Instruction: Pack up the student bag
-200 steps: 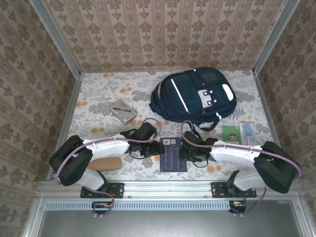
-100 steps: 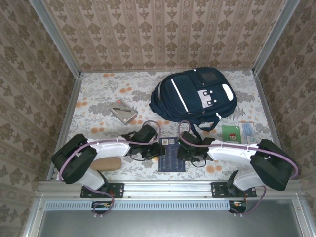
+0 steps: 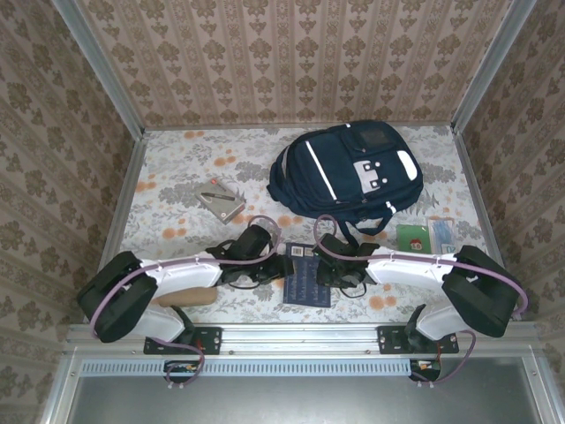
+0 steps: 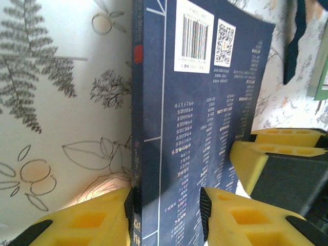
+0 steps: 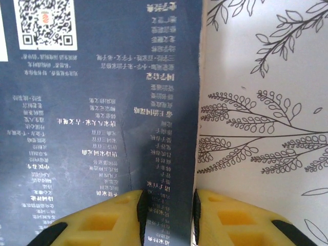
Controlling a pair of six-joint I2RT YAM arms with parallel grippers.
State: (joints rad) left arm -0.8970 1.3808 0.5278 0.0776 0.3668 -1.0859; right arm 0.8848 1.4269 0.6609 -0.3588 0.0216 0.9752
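The backpack (image 3: 346,172) lay flat on the surface (image 3: 177,177) beyond both end effectors, its long axis slanting, top toward the far right. The left end effector (image 3: 284,265) was closing on the book's (image 3: 308,276) left edge; the right end effector (image 3: 323,270) gripped its right edge

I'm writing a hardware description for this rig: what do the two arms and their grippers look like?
Both arms have white link shells, bulky black joint housings and a purple cable looping along each. The left gripper and right gripper have yellow, hollow-celled fingers faced with thin black pads.
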